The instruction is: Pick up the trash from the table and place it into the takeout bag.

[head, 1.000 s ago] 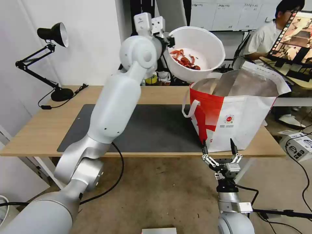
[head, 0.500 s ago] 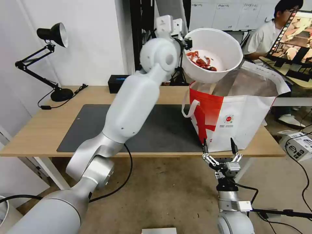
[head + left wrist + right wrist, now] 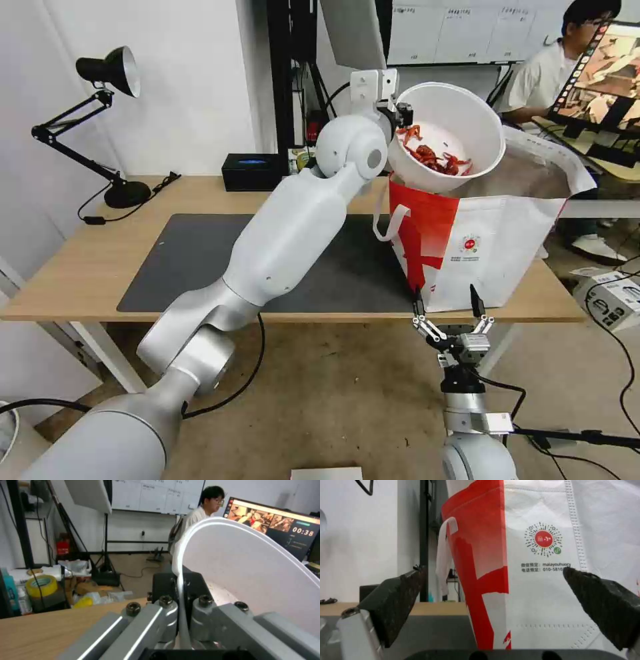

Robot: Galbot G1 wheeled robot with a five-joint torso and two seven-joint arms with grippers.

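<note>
The left gripper (image 3: 402, 115) is clamped on the rim of the white bowl (image 3: 460, 117), holding it tilted with red scraps (image 3: 433, 157) inside, above the open mouth of the takeout bag (image 3: 493, 247); the bag stands at the table's (image 3: 80, 267) right front corner; the right gripper (image 3: 447, 308), fingers spread wide and empty, waits at the front edge, above table height, facing the bag.

Left pincer (image 3: 403, 115) grips the tilted white bowl (image 3: 460, 127) above the takeout bag (image 3: 493, 227).
</note>
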